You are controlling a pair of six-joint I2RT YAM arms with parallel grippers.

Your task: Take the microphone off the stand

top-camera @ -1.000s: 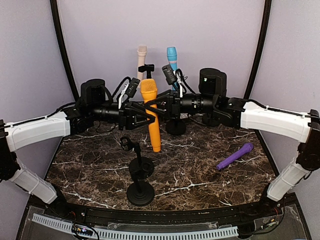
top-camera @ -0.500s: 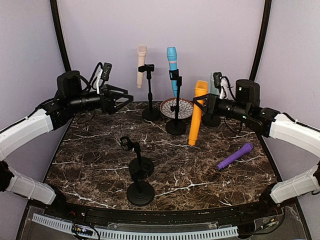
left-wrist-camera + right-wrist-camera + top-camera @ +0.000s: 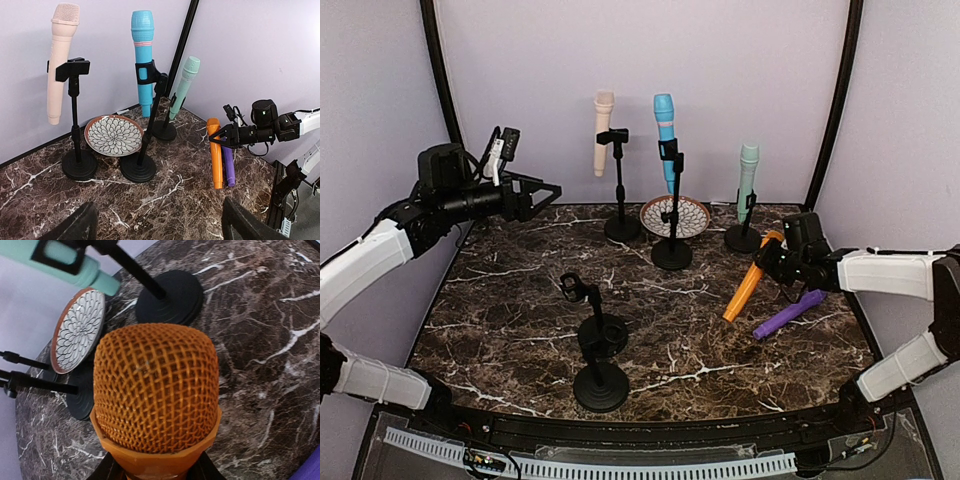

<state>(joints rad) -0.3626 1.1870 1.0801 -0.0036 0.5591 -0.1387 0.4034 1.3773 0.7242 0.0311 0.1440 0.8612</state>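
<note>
Right wrist: orange microphone (image 3: 155, 405), mesh head, gripped by right end effector (image 3: 770, 262); left end effector (image 3: 547, 197) wide, empty.

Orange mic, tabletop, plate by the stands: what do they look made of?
orange mic: woven mesh head, likely painted metal or plastic; body below looks smooth matte plastic.
tabletop: dark marble look with white veins, slight sheen; could be laminate.
plate: probably glazed ceramic, painted petal pattern, brown rim.
</note>
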